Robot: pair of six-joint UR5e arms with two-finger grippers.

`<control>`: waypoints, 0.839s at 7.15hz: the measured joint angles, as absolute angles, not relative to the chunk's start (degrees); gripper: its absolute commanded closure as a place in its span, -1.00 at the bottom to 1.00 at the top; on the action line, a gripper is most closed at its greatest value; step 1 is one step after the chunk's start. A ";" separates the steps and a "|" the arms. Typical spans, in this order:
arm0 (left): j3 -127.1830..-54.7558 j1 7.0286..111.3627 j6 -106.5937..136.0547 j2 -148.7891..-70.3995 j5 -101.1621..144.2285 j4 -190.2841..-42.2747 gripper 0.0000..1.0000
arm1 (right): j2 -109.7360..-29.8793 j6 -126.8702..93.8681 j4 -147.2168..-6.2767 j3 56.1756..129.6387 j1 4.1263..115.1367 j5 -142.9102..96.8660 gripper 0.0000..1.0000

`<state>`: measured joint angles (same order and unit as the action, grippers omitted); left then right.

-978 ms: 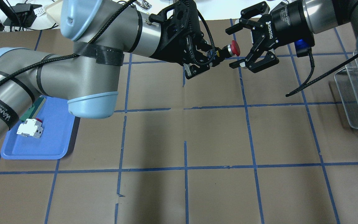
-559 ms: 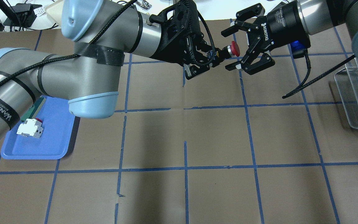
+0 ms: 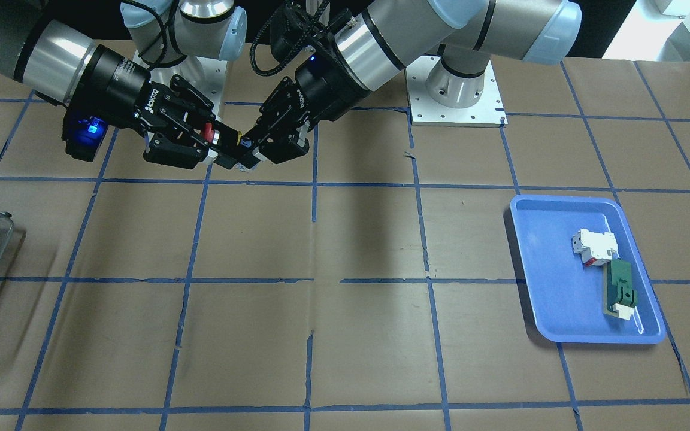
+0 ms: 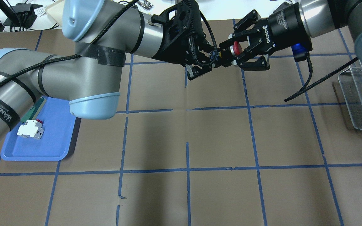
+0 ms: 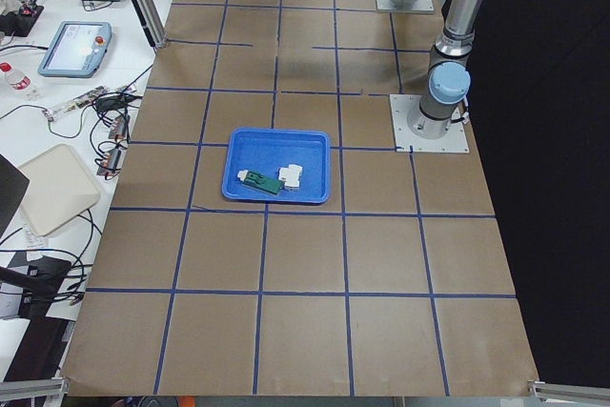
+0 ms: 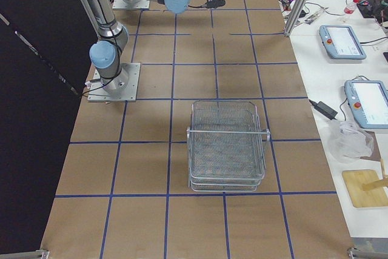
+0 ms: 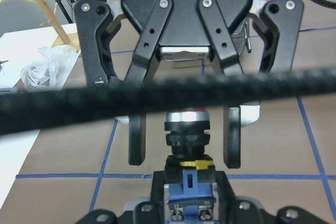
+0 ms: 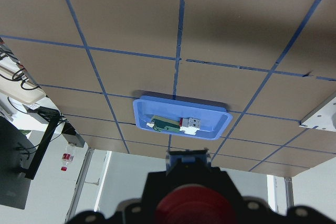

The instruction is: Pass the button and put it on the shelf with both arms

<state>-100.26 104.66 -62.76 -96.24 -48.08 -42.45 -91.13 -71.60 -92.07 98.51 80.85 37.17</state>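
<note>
While left gripper (image 4: 216, 57) clamps button (image 4: 233, 49) body | axis level, head toward right gripper (image 4: 234, 54) | right jaws spread astride

Up above the table (image 4: 218, 135), the left gripper (image 4: 216, 57) and the right gripper (image 4: 232, 52) meet nose to nose, with the button (image 4: 235, 49) lying level between them. Its body end sits clamped inside the left jaws. Its head end pokes in between the right jaws, fingers (image 7: 137, 140) on either side with a gap to each (the left wrist view shows it best). Well behind the left jaws, down on the table, lies the tray (image 4: 58, 147), with the breaker block (image 4: 30, 129) and the flat part (image 3: 620, 293) inside it, just beside one another. Well behind the right jaws, also on the table, stands the shelf (image 4: 361, 103).
</note>
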 measured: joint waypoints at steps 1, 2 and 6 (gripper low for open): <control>-100.28 104.66 -62.75 -96.23 -48.09 -42.46 1.00 | -91.13 -71.55 -91.89 98.59 80.85 36.96 1.00; -100.28 104.64 -62.75 -96.18 -48.10 -42.42 1.00 | -91.13 -71.52 -91.73 98.66 80.83 36.34 1.00; -100.10 104.26 -62.67 -96.25 -47.96 -44.56 -1.00 | -91.10 -71.49 -91.89 98.90 81.05 38.79 1.00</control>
